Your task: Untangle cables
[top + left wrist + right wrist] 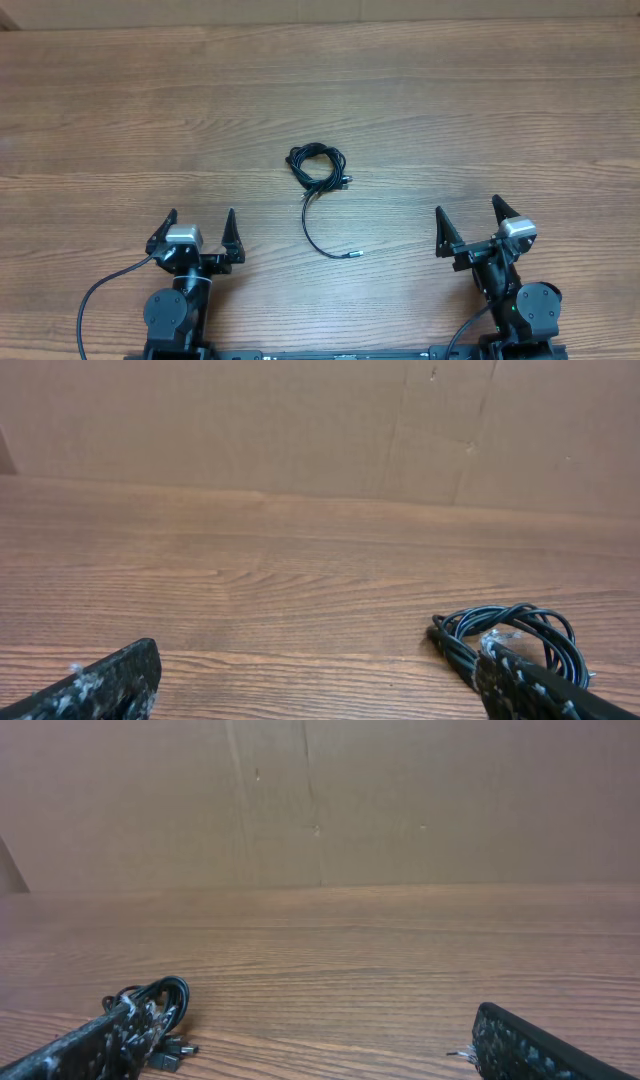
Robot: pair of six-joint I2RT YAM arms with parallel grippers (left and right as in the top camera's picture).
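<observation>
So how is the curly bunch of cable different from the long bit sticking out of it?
The bunch is wound into tight, overlapping loops; the tail is one single strand in an open curve. The bunch lies farther up the table; the tail runs toward the robot's side and ends in a small silvery plug. Both are thin, black and lie flat on the wood.

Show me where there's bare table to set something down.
Bare wood spans the table beyond the cables and on both sides of them. Crowded: the near edge, between left arm and right arm, where a cable tail lies.
</observation>
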